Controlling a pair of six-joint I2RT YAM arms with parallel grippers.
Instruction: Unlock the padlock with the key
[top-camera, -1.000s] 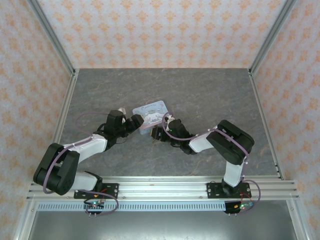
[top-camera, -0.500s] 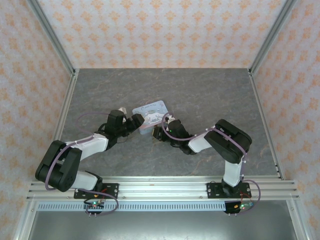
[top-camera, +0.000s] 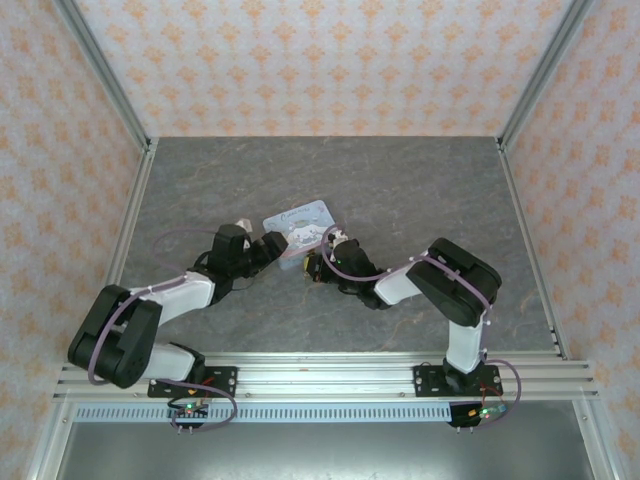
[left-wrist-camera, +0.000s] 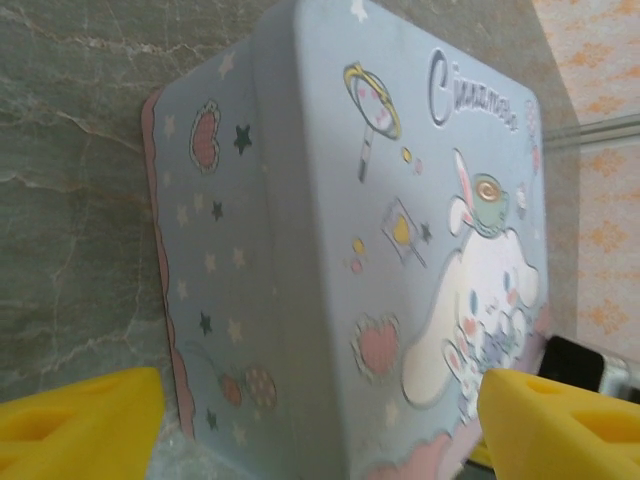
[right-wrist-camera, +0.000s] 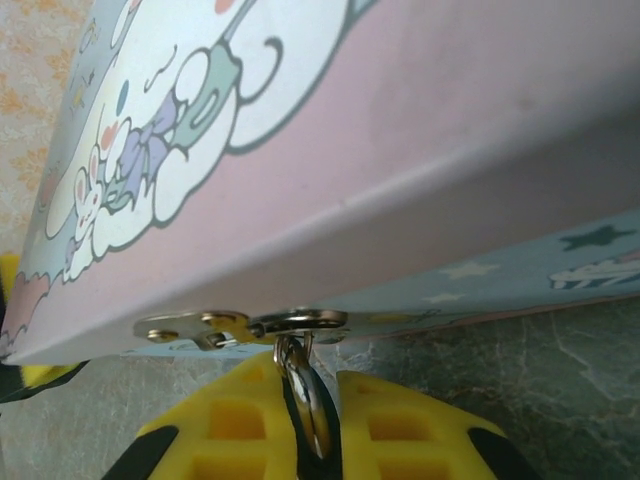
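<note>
Silvery metal is demanding a firm, unmoving pinch, so that the key is entering squarely. Right gripper (right-wrist-camera: 312, 432) fingers, almost together, are clamping the padlock (right-wrist-camera: 310, 400), which is hanging from the hasp (right-wrist-camera: 240, 323) on the near edge of the tin (right-wrist-camera: 400, 150); left gripper (left-wrist-camera: 320, 410), wide, is straddling the tin.

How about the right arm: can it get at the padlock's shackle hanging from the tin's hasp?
Yes, it seems: the right gripper has its fingers closed on the padlock's shackle below the tin's hasp, with nothing between.
</note>
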